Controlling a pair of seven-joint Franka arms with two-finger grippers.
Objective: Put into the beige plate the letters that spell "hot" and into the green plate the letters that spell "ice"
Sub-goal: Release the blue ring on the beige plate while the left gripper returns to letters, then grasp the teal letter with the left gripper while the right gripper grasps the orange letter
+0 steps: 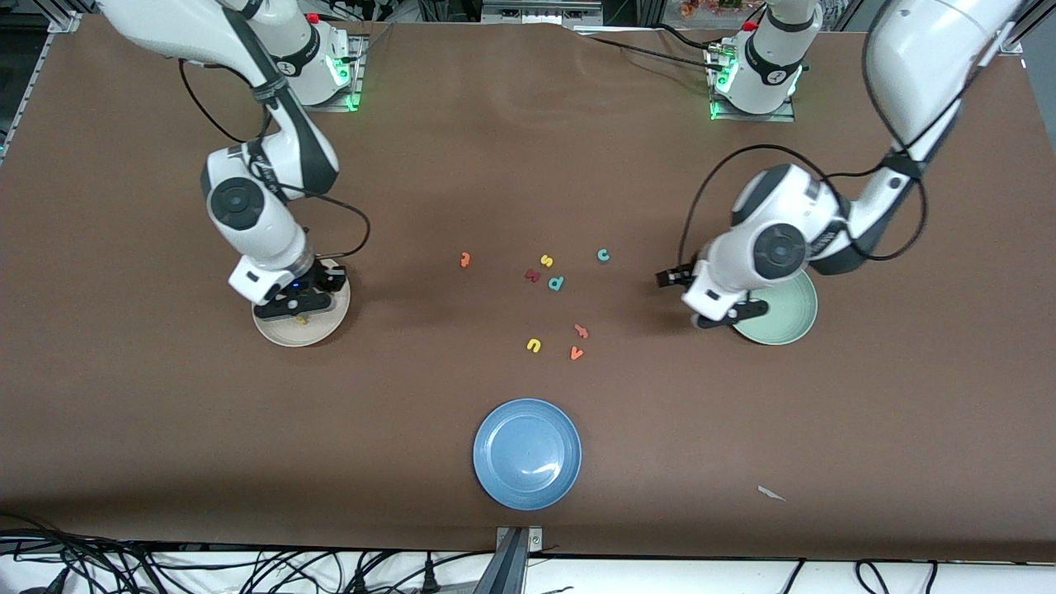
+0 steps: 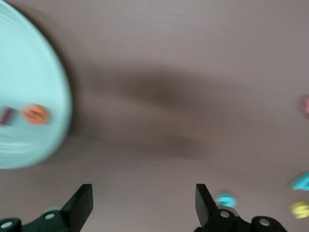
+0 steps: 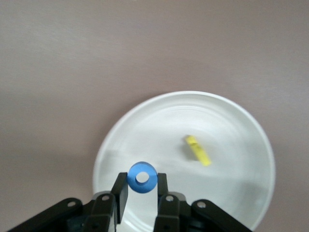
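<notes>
The right end effector (image 3: pixel 141 193) hangs over the beige plate (image 1: pixel 326 328) at the right arm's end of the worktop (image 1: pixel 528 124), with its fingers clenched on the blue "o" (image 3: pixel 142 177); the yellow "h" (image 3: pixel 198 150) lies already in this plate.

The left end effector (image 2: pixel 144 205) is over the edge of the green plate (image 1: pixel 792 318), at the plate's 9 o'clock in the front view; its fingers stand wide apart and grasp nothing. In this plate lie 2 letters: the orange "e" (image 2: pixel 35 114) and, just beside it, the dark red "i" (image 2: pixel 7 116).

The teal "c" (image 1: pixel 603 256) lies on the bare worktop between the 2 plates, and the orange "t" (image 1: pixel 465 260) too; near them are other loose letters, with the yellow "s" (image 1: pixel 546 261) between the 2. The blue plate (image 1: pixel 527 454) is at 6 o'clock from them.
</notes>
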